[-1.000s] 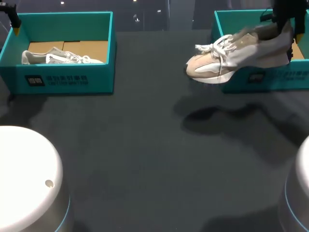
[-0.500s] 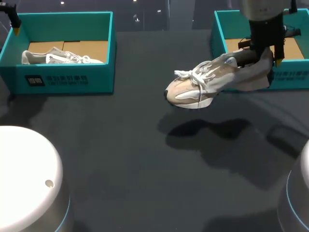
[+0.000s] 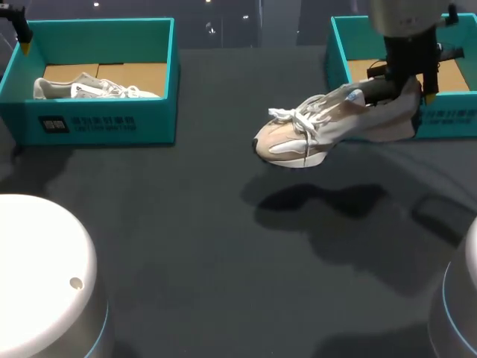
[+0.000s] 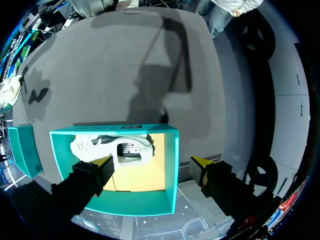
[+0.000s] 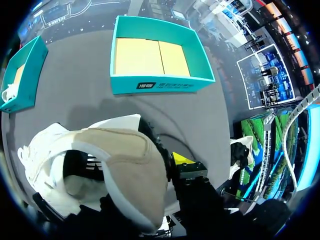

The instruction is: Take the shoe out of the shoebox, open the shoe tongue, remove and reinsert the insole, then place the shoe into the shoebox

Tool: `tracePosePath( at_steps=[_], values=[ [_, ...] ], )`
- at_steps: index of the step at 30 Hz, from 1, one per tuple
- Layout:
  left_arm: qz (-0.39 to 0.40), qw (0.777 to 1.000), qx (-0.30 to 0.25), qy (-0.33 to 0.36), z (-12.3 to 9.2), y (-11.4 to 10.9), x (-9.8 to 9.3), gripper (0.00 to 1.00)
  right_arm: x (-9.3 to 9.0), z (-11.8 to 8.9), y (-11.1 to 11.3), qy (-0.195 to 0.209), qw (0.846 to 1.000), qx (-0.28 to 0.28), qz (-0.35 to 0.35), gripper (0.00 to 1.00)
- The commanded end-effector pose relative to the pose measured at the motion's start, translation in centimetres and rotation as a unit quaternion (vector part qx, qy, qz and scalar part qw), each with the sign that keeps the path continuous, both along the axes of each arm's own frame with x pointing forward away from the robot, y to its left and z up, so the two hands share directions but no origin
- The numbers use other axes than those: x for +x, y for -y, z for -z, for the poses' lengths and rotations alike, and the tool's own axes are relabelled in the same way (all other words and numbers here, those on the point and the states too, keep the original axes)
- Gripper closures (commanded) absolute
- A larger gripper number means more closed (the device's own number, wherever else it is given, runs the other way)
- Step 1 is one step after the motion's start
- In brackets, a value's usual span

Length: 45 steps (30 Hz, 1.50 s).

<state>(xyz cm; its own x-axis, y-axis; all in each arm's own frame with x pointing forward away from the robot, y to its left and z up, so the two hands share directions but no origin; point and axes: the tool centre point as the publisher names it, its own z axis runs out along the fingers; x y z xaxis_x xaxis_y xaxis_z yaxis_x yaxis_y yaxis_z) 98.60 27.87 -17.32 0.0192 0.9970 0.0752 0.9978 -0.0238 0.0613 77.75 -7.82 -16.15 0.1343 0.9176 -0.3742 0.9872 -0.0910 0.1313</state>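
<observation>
Beige sneaker (image 3: 328, 127) is out of its box, so I'd call step one basically done. Everything else looks untouched though. The laces look tied and the tongue isn't pulled open, there's no insole out anywhere, and the shoe obviously has to go back in at the end. So we're early on, and my guess is it needs setting down next.

Layout, big stuff first. The dark tabletop (image 3: 186, 246) has a teal shoebox at each far corner. The right shoebox (image 3: 440, 119) shows only its bare cardboard floor in the right wrist view. The left shoebox (image 3: 104, 123) has a white sneaker (image 3: 89, 88) lying in it.

The beige one is hanging in the air just in front of the right shoebox's front wall. Its toe points toward the middle of the tabletop and dips a little, with its shadow on the surface below, so it isn't touching down.

The right arm comes down from the far right edge. The right gripper (image 3: 408, 78) is clamped on the heel, with one yellow tip outside the heel collar and the other finger apparently inside the shoe.

The left gripper (image 4: 151, 162) hovers above the left shoebox, fingers spread wide with nothing between them.
</observation>
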Motion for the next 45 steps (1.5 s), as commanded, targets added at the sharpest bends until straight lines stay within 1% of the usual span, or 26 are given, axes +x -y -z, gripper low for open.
tracePosePath(
  at_steps=[1,2,3,4,8,11,16,18,22,25,27,28,34,41,45],
  values=[
    [0.0,1.0,0.001,0.0,-0.1,0.0,0.0,0.0,-2.2,2.2,-1.6,0.004,1.0,-0.003,-0.003,1.0],
    [0.0,1.0,0.001,0.0,-0.1,0.0,0.0,0.0,-2.4,2.3,-1.7,0.004,1.0,-0.002,-0.002,1.0],
    [0.0,1.0,0.001,0.0,-0.1,0.0,0.0,0.0,-3.3,3.4,-2.5,-0.001,1.0,-0.002,-0.005,1.0],
    [0.0,1.0,0.001,0.0,-0.1,0.0,0.0,0.0,-3.9,4.0,-2.8,-0.003,1.0,-0.002,-0.003,1.0],
    [0.0,1.0,0.001,0.0,-0.1,0.0,0.0,0.0,-5.8,5.9,-4.1,-0.009,1.0,-0.006,0.004,1.0],
    [0.0,1.0,0.001,0.0,-0.1,0.0,0.0,0.0,-6.8,7.0,-4.8,-0.012,1.0,-0.009,0.005,1.0],
    [0.0,1.0,0.001,0.0,-0.1,0.0,0.0,0.0,-7.7,8.2,-5.4,-0.005,1.0,0.005,0.006,1.0],
    [0.0,1.0,0.001,0.0,-0.1,0.0,0.0,0.0,-8.0,8.8,-5.7,-0.005,1.0,0.017,0.006,1.0],
    [0.0,1.0,0.001,0.0,-0.1,0.0,0.0,0.0,-8.5,10.1,-6.6,-0.001,1.0,0.015,0.005,1.0],
    [0.0,1.0,0.001,0.0,-0.1,0.0,0.0,0.0,-8.6,11.5,-7.1,-0.008,1.0,0.025,0.003,1.0],
    [0.0,1.0,0.001,0.0,-0.1,0.0,0.0,0.0,-8.6,12.5,-7.5,-0.021,1.0,0.018,0.004,1.0],
    [0.0,1.0,0.001,0.0,-0.1,0.0,0.0,0.0,-8.6,13.0,-7.7,-0.021,0.999,0.029,0.001,1.0],
    [0.0,1.0,0.001,0.0,-0.1,0.0,0.0,0.0,-8.9,15.3,-8.4,-0.023,0.999,0.042,0.001,1.0],
    [0.0,1.0,0.001,0.0,-0.1,0.0,0.0,0.0,-9.0,17.1,-8.7,-0.014,0.999,0.048,-0.005,1.0],
    [0.0,1.0,0.001,0.0,-0.1,0.0,0.0,0.0,-9.0,18.2,-8.6,-0.016,0.998,0.055,-0.006,1.0]
  ],
)
